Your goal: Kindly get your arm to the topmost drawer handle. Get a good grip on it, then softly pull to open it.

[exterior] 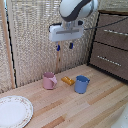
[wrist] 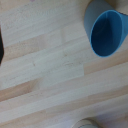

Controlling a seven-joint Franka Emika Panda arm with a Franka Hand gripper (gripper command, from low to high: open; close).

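Note:
The white arm [exterior: 76,10] hangs over the wooden table at the top middle of the exterior view. Its gripper [exterior: 64,46] points down, and the two blue-tipped fingers [exterior: 58,48] stand apart with nothing between them. On the exterior view's right is a dark brown cabinet. The topmost drawer handle [exterior: 116,32] is a slim silver bar on its upper drawer front. That drawer looks shut. The gripper is well off to the left of the handle and touches nothing. The handle does not show in the wrist view.
A lower drawer carries a matching silver bar [exterior: 107,60]. On the table [exterior: 75,107] stand a pink cup [exterior: 49,80], a small orange block [exterior: 68,80] and a blue cup [exterior: 81,84] [wrist: 106,31]. A white plate [exterior: 13,111] lies at front left. A woven screen [exterior: 35,40] is behind.

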